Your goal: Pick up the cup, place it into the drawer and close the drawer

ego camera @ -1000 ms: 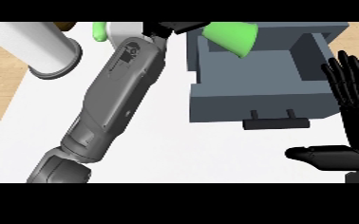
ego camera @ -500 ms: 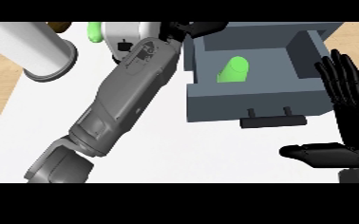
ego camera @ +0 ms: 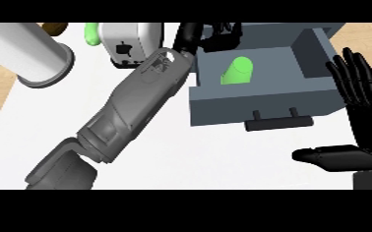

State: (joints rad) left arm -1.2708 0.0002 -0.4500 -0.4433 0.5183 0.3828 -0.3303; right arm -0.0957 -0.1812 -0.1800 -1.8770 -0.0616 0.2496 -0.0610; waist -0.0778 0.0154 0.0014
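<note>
The green cup (ego camera: 237, 72) stands upside down inside the open grey drawer (ego camera: 254, 109), free of both hands. My left hand (ego camera: 190, 35) is at the drawer's back left corner, above and left of the cup. Its fingers are relaxed and hold nothing, and the picture's top cuts part of them off. My grey left forearm (ego camera: 134, 105) crosses the counter from the lower left. My right hand (ego camera: 355, 91) rests open at the right edge, fingers up, just right of the drawer's side wall. The drawer's dark handle (ego camera: 279, 124) faces me.
A white appliance (ego camera: 129, 43) stands left of the drawer, with a green object (ego camera: 91, 32) behind it. A large white cylinder (ego camera: 33, 54) stands at the far left beside a small brown thing (ego camera: 54, 28). White counter (ego camera: 218, 157) lies in front of the drawer.
The cup, held by my left hand over the drawer's back edge a second ago, now lies inside the drawer. The left hand has let go and stayed near the drawer's back left corner. The right hand stayed still.
</note>
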